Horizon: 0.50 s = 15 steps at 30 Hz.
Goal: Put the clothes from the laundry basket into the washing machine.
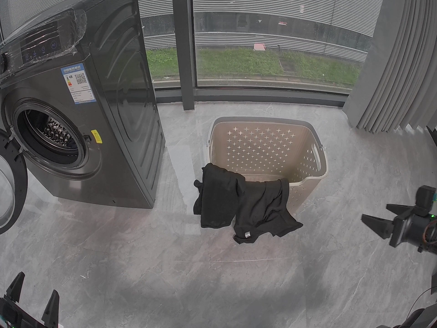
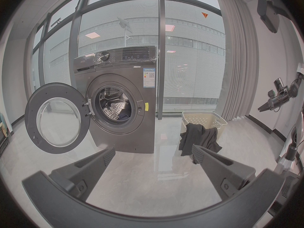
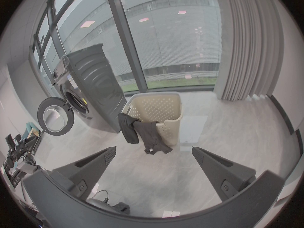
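A beige laundry basket (image 1: 314,151) stands on the floor near the window. Black clothes (image 1: 246,203) hang over its front rim and trail onto the floor, also seen as black clothes (image 2: 198,138) and black clothes (image 3: 142,133). The grey washing machine (image 1: 118,92) stands to the left with its round door (image 1: 11,183) swung open and the drum (image 1: 54,135) showing. My left gripper (image 1: 33,297) is low at the front left, open and holding nothing. My right gripper (image 1: 387,217) hangs at the far right, open and holding nothing, well clear of the basket.
Grey curtains (image 1: 400,69) hang at the back right beside a large window with a dark post (image 1: 182,42). Open marble floor (image 1: 205,279) lies between me, the basket and the machine.
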### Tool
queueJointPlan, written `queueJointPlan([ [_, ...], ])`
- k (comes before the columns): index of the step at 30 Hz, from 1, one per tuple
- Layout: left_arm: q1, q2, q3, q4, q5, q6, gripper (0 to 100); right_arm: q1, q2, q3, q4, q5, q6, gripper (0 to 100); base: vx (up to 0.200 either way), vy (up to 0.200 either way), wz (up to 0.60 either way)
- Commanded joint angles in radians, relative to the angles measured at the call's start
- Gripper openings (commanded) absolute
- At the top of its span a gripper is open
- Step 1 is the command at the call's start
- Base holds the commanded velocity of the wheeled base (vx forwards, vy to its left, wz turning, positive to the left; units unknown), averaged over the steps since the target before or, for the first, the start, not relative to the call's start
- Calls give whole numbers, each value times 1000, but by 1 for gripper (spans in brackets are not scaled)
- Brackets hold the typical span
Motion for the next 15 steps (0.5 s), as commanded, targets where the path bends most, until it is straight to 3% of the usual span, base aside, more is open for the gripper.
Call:
queueJointPlan([
  [1, 1, -15, 16, 0, -2, 0, 100, 120, 375, -10, -172, -38, 34, 100, 200, 0, 0],
  [8, 0, -15, 16, 0, 0, -2, 100, 118, 561, -13, -339, -43, 87, 100, 200, 0, 0],
  [15, 0, -15, 16, 0, 0, -3, 100, 129, 668, -36, -388, -43, 89, 100, 0, 0, 0],
])
